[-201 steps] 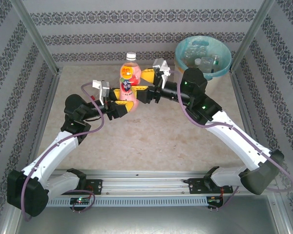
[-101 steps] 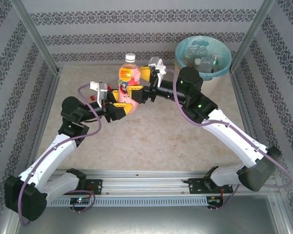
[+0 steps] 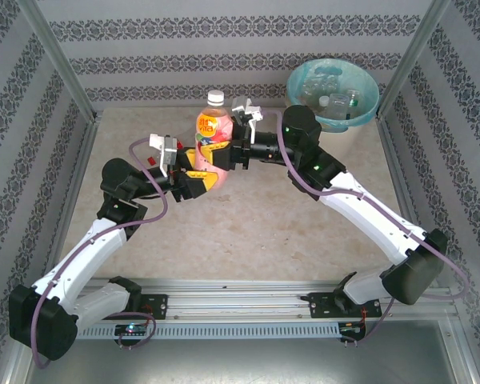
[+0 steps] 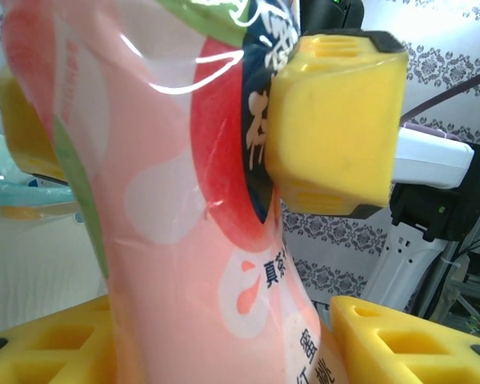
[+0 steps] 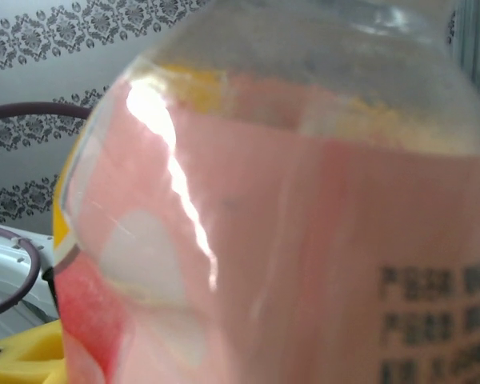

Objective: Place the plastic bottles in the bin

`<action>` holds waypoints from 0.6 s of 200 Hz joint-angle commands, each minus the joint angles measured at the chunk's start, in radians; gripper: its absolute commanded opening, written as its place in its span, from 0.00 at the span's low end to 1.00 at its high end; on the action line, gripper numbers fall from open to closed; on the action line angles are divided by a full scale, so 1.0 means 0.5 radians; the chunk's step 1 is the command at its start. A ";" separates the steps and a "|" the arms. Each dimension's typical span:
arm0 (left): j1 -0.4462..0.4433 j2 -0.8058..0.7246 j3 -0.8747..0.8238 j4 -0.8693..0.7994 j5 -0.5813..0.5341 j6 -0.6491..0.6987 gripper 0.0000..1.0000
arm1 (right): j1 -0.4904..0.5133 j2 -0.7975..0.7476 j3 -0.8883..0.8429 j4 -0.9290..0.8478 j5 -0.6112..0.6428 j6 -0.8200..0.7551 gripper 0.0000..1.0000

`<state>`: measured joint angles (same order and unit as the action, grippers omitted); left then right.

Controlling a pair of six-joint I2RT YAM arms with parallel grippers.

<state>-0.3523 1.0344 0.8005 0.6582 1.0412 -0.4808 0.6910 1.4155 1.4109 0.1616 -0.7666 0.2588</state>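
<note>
Pink-labelled bottle (image 3: pixel 211 132): clear glossy plastic, white cap, upright (well left of the bin (image 3: pixel 370 106)). High above the table, outstretched, the left gripper (image 3: pixel 198 174) clamps its lower body. Reaching leftward, the right gripper (image 3: pixel 228 150) pinches its upper body between blocky yellow fingers (image 4: pixel 336 128).

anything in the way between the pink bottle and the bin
No loose thing sits on the table between the pink bottle and the bin. The right arm itself lies along that line, its dark elbow close beside the bin, so the bottle would likely have to travel up and over the rim.
</note>
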 commanded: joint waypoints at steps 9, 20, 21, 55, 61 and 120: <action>-0.017 -0.016 -0.027 0.104 0.010 0.006 0.58 | 0.007 -0.025 0.056 0.073 -0.128 -0.007 0.51; -0.017 -0.033 -0.032 0.066 -0.054 0.025 0.65 | 0.000 -0.051 0.056 0.021 -0.034 -0.063 0.48; -0.016 -0.034 -0.034 0.062 -0.062 0.027 0.66 | 0.001 -0.053 0.056 0.015 -0.024 -0.068 0.48; -0.017 -0.151 -0.090 -0.127 -0.527 0.174 0.93 | -0.059 -0.172 0.105 -0.210 0.354 -0.315 0.46; -0.017 -0.174 -0.107 -0.156 -0.623 0.207 0.96 | -0.076 -0.188 0.129 -0.263 0.444 -0.372 0.46; -0.017 -0.282 -0.124 -0.545 -1.333 0.416 1.00 | -0.424 -0.147 0.401 -0.496 1.233 -0.717 0.43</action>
<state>-0.3542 0.9077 0.7349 0.4797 0.5453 -0.3393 0.5488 1.3281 1.5436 -0.0498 -0.3790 -0.0013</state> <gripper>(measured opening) 0.999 0.569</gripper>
